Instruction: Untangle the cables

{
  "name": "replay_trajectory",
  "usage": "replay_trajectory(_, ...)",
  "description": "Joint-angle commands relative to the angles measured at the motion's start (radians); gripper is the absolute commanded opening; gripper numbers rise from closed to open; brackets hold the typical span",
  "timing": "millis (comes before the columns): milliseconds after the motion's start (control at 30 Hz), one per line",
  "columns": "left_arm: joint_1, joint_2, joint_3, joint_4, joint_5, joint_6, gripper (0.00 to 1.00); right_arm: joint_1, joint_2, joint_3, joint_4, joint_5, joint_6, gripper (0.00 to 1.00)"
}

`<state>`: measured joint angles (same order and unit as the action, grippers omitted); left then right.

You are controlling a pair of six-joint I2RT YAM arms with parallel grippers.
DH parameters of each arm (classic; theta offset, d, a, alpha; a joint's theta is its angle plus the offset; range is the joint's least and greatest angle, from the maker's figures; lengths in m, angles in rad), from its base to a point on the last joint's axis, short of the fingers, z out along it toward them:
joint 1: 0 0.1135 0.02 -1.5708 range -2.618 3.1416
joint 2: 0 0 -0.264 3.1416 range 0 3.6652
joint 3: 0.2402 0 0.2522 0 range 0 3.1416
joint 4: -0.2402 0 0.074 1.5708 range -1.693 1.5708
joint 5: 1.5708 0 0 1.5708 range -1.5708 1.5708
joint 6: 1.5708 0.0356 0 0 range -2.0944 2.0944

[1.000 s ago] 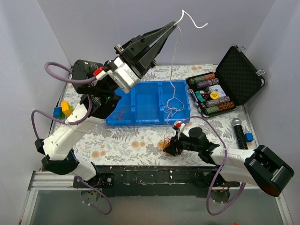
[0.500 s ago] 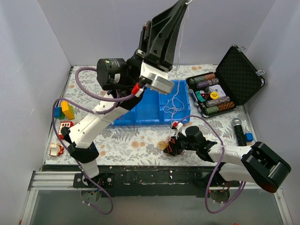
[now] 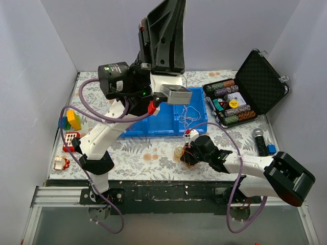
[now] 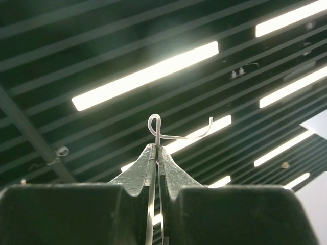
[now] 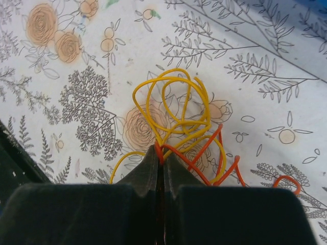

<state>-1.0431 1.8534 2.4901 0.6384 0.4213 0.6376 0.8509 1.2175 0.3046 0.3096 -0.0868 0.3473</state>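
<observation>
Pale grey walls [image 3: 51,41] enclose a floral-clothed table [image 3: 148,153]; overhead, long strip lights [image 4: 145,76] glow on a dark slatted ceiling [image 4: 76,35].

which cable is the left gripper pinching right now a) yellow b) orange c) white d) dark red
c, the left wrist view shows the left gripper shut on the white cable, whose curled end sticks out past the tip.
</observation>
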Motion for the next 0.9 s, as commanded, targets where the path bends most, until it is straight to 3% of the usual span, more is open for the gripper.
replay_trajectory(0, -0.001, -0.118, 0.029, -0.005, -0.007, 0.164, 0.0, 0.023, 0.05, 0.04, -0.202, 0.229, 0.061, 0.01)
replay_trajectory(367, -0.001, -0.379, -0.091, -0.189, -0.157, 0.433, 0.0, 0.027, 0.079, 0.065, -0.296, 0.341, 0.137, 0.01)
replay_trajectory(500, -0.001, -0.425, -0.091, -0.247, -0.199, 0.459, 0.0, 0.027, 0.1, 0.079, -0.282, 0.325, 0.127, 0.01)
replay_trajectory(667, -0.001, -0.546, -0.331, -0.237, -0.266, 0.384, 0.0, 0.031, -0.013, 0.032, -0.192, 0.273, 0.07, 0.01)
replay_trajectory(867, -0.001, -0.588, -0.531, -0.243, -0.341, 0.205, 0.0, 0.04, -0.321, -0.108, 0.061, 0.004, -0.051, 0.01)
